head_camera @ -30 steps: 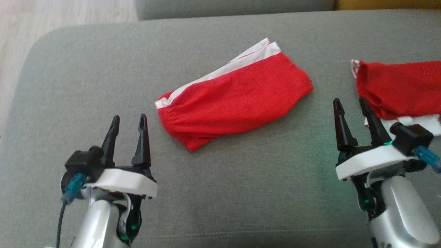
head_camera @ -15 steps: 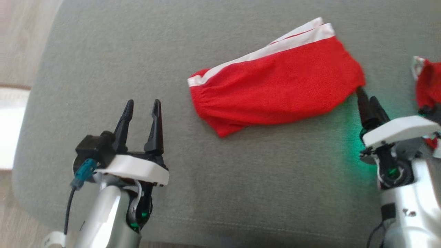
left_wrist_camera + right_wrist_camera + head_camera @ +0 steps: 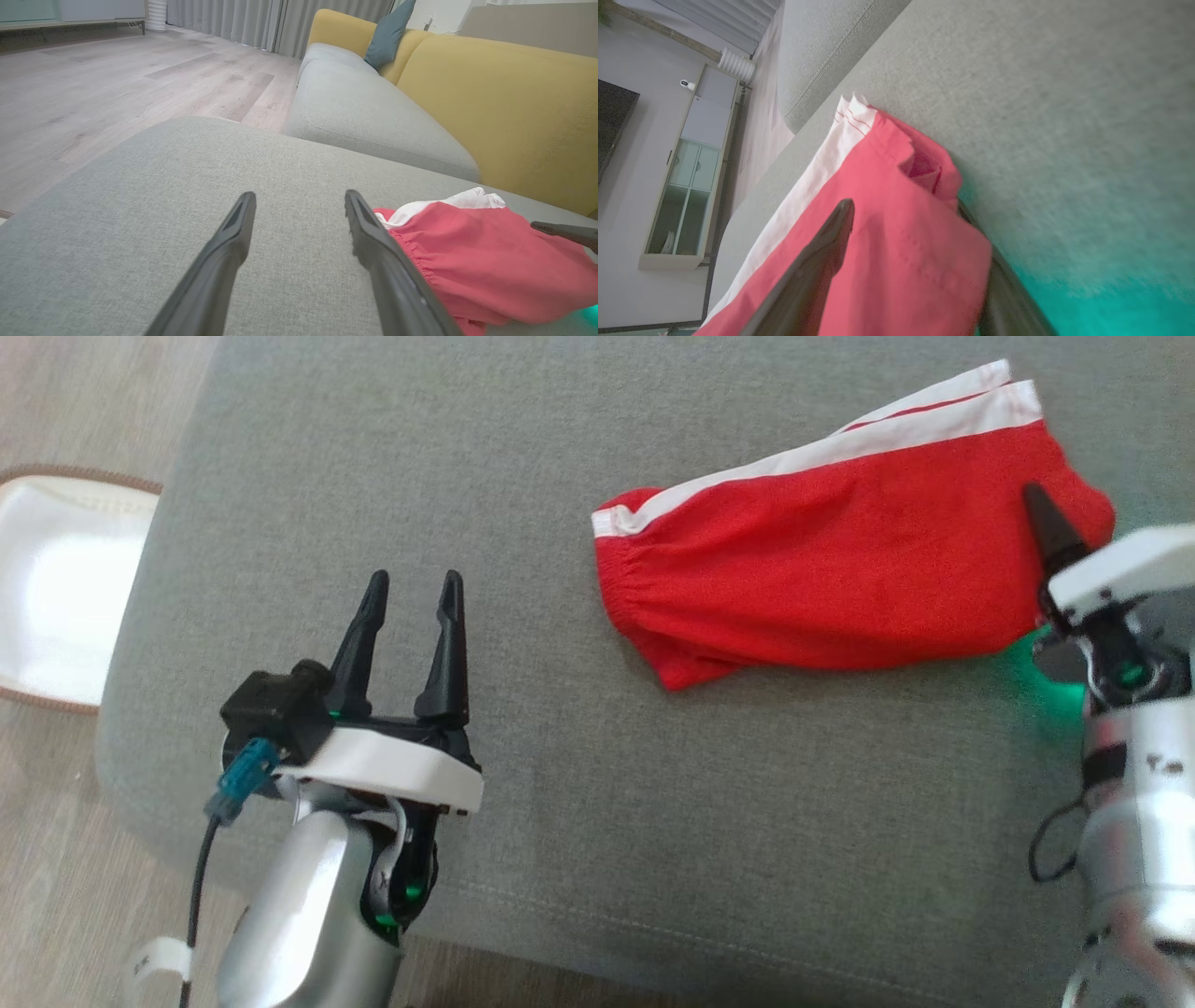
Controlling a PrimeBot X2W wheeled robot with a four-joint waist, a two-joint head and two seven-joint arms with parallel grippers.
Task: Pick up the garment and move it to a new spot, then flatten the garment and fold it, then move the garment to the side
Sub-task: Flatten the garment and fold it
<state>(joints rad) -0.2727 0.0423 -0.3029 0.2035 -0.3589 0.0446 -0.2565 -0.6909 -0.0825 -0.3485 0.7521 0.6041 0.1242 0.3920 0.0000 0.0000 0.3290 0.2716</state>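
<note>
The garment (image 3: 840,579) is a red pair of shorts with white side stripes, lying folded on the grey cushion (image 3: 653,821). My right gripper (image 3: 1041,509) is open at its right end. One finger lies on top of the fabric; the other goes under its edge. In the right wrist view the garment (image 3: 887,224) fills the space between the fingers of the right gripper (image 3: 903,205). My left gripper (image 3: 415,581) stands open over bare cushion, left of the garment and apart from it. The left wrist view has the left gripper (image 3: 300,196) with the garment (image 3: 490,261) to its right.
The cushion's front edge (image 3: 523,905) and rounded left corner drop to a wooden floor (image 3: 56,859). A white mat (image 3: 56,588) lies on the floor at left. A second grey seat (image 3: 364,112), a yellow backrest (image 3: 514,102) and a teal pillow (image 3: 387,32) stand beyond.
The head camera has swung left, so the whole picture shifted right. My right gripper has moved in onto the garment's right end, with its fingers around the edge. The left gripper stays open.
</note>
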